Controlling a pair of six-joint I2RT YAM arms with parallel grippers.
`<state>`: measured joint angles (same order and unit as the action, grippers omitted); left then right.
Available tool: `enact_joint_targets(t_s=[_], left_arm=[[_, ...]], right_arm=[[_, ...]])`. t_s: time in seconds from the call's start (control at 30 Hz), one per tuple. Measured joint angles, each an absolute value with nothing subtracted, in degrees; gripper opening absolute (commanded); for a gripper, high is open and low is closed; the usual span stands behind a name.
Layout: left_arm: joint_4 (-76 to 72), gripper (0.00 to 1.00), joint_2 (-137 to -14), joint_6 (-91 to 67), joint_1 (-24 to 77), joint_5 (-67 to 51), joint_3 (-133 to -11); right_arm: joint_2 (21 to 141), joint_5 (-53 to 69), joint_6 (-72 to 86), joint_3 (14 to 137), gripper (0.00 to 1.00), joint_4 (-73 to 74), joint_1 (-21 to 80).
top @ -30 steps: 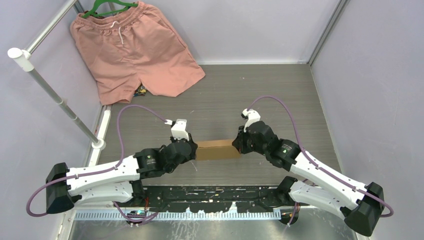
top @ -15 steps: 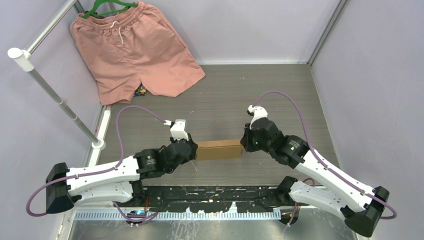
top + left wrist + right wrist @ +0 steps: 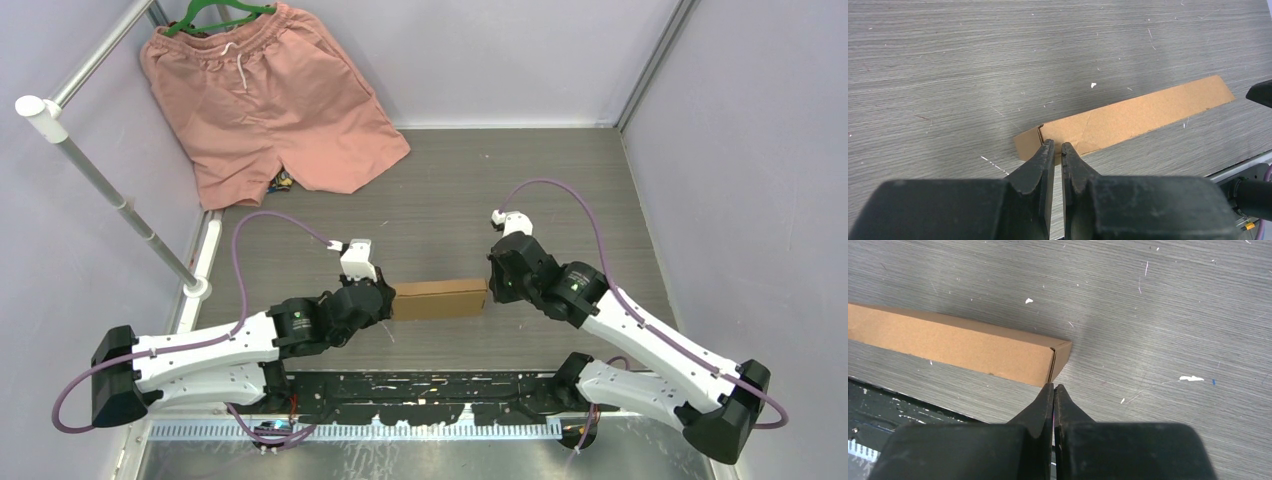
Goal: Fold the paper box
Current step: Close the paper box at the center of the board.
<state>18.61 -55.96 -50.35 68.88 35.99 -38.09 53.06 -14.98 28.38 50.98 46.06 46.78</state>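
Note:
The paper box point(image 3: 440, 298) lies on the grey table between the two arms as a long, slim, closed brown cardboard box. My left gripper point(image 3: 391, 298) is at its left end. In the left wrist view the box point(image 3: 1138, 115) runs away to the right, and the gripper point(image 3: 1058, 145) is shut to a thin slit, its tips against the near edge by the left corner, nothing seen between them. My right gripper point(image 3: 490, 284) is shut and empty. In the right wrist view its tips point(image 3: 1053, 386) sit just off the near right corner of the box point(image 3: 958, 342).
Salmon-pink shorts point(image 3: 270, 95) on a green hanger point(image 3: 215, 12) lie at the back left. A white rail point(image 3: 110, 185) slants along the left side. Grey walls close in the back and right. The black mounting plate point(image 3: 430, 395) runs along the near edge.
My right gripper has drawn back to the right, off the box's right end, staying shut. The box and the left gripper have stayed where they were.

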Motion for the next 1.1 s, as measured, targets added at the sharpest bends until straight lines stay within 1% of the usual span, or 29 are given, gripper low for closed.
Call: enact_joint_targets(t_s=[0.37, 1.1], left_arm=[[18.6, 0.12, -56.0, -50.3, 68.9, 36.0, -38.1], [18.6, 0.12, -56.2, -50.3, 68.9, 36.0, -38.2]], right_arm=[[53.3, -15.1, 28.0, 51.3, 0.05, 46.3, 46.8], [58.2, -11.9, 28.0, 52.2, 0.04, 44.6, 46.8]])
